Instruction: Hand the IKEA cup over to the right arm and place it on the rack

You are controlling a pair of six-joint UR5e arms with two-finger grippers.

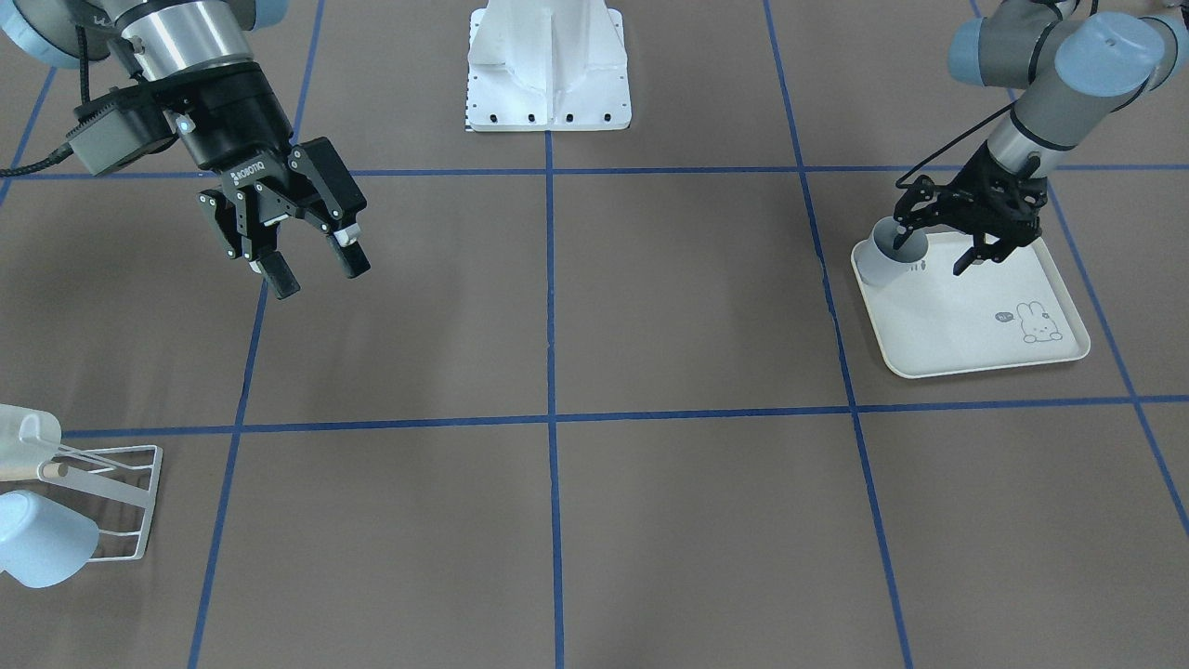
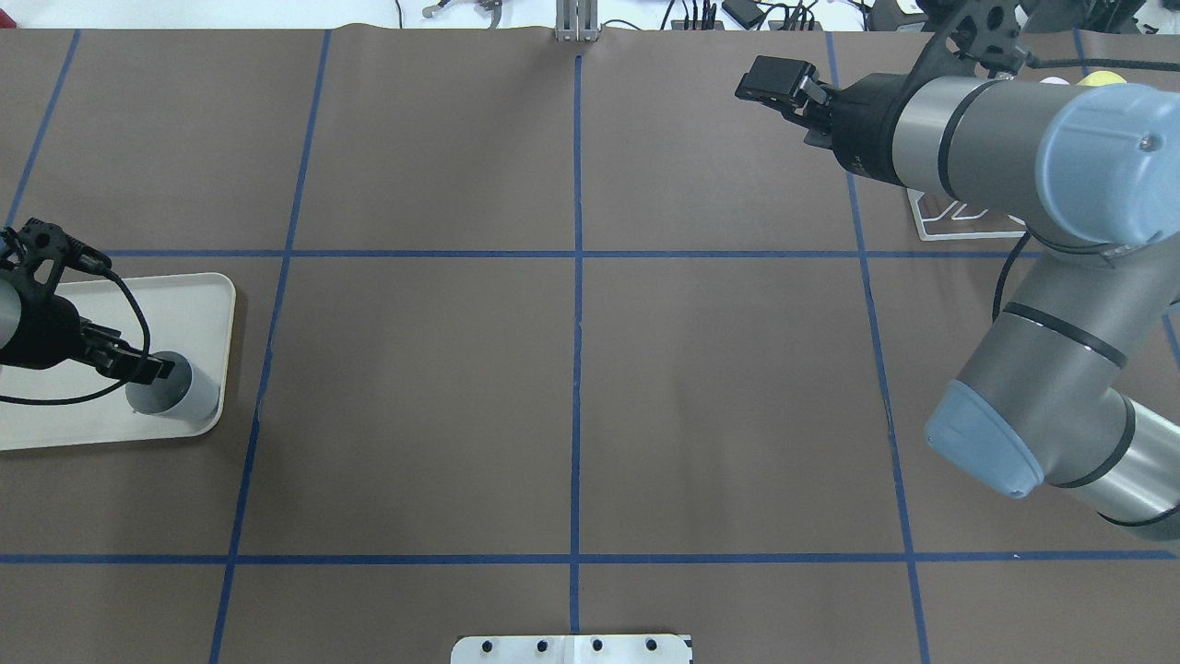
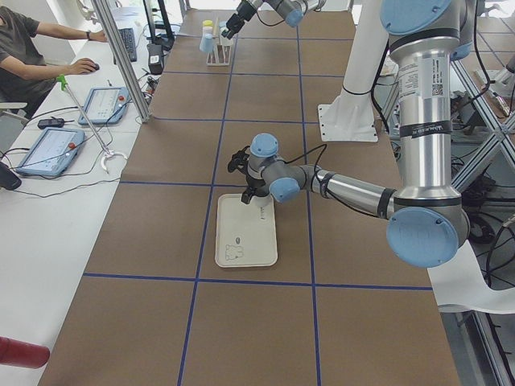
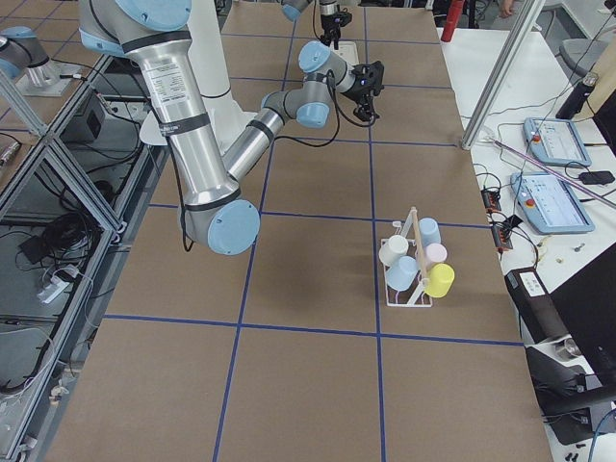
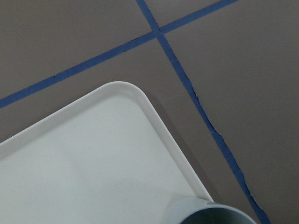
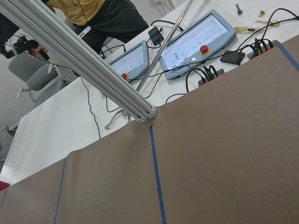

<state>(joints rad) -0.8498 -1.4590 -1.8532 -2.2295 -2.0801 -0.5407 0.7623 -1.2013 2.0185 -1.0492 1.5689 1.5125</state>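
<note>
Left claw (image 1: 931,256) spread, not clenched: one finger dips inside the IKEA cup (image 1: 878,268), the other sits outside, straddling the wall. Looks set for a rim pinch. Cup upright at a corner of the rabbit-print tray (image 1: 957,321). Right claw (image 1: 320,274) released, empty, hovers above the table (image 1: 650,307), likely placed for handover. Rack (image 1: 130,485) well apart, carrying other cups (image 1: 42,548)

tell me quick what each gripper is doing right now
left gripper: open, one finger dipped inside the pale blue cup on the rabbit-print tray, not clamped on it
right gripper: open, empty
</note>
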